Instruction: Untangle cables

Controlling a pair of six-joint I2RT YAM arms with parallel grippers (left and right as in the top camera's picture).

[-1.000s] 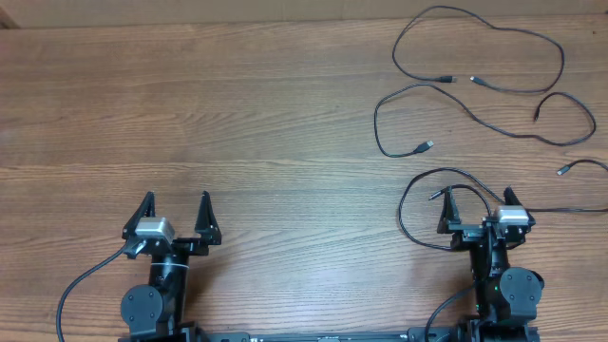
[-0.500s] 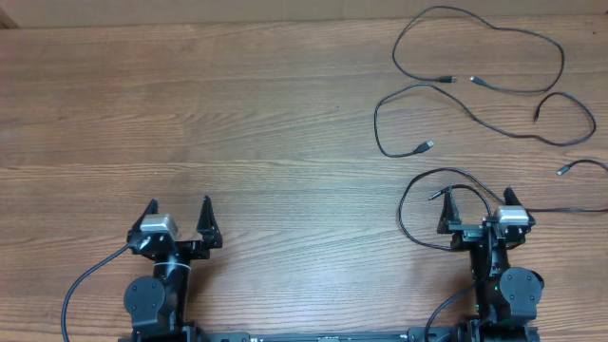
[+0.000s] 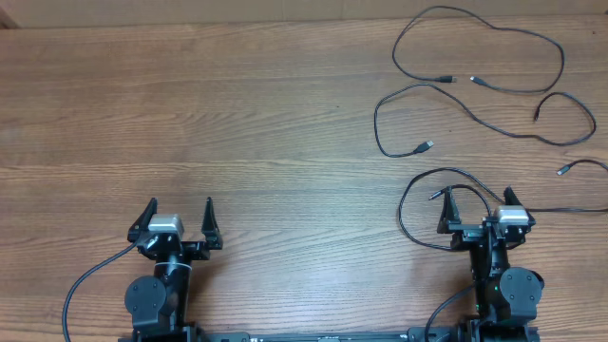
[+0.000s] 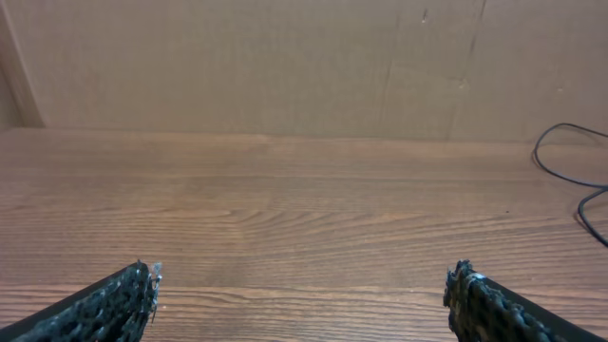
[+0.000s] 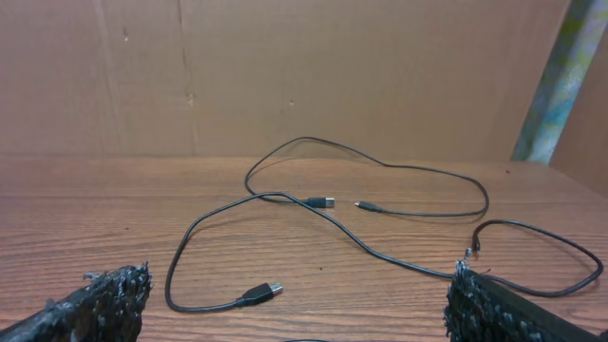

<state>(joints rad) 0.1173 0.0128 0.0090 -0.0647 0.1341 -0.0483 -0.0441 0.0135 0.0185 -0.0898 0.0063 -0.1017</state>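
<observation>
Three thin black cables lie apart at the right of the table. One [image 3: 494, 28] makes a wide loop at the far edge. A second [image 3: 475, 112] snakes below it, its plug [image 3: 427, 145] pointing right. A third [image 3: 407, 204] loops around my right gripper [image 3: 476, 201], which is open and empty. My left gripper [image 3: 179, 204] is open and empty at the near left, far from the cables. In the right wrist view the open fingers [image 5: 299, 280] frame a USB plug [image 5: 266, 290], with the far loop [image 5: 380, 166] behind. In the left wrist view the fingers [image 4: 299, 280] hold nothing.
The wooden table [image 3: 237, 114] runs left of the cables. A brown cardboard wall [image 5: 285, 66] stands behind its far edge. A cable piece [image 4: 570, 157] shows at the right edge of the left wrist view. Thick black arm wires [image 3: 85, 285] hang near the bases.
My left gripper has moved slightly down. The right arm and the cables have not moved.
</observation>
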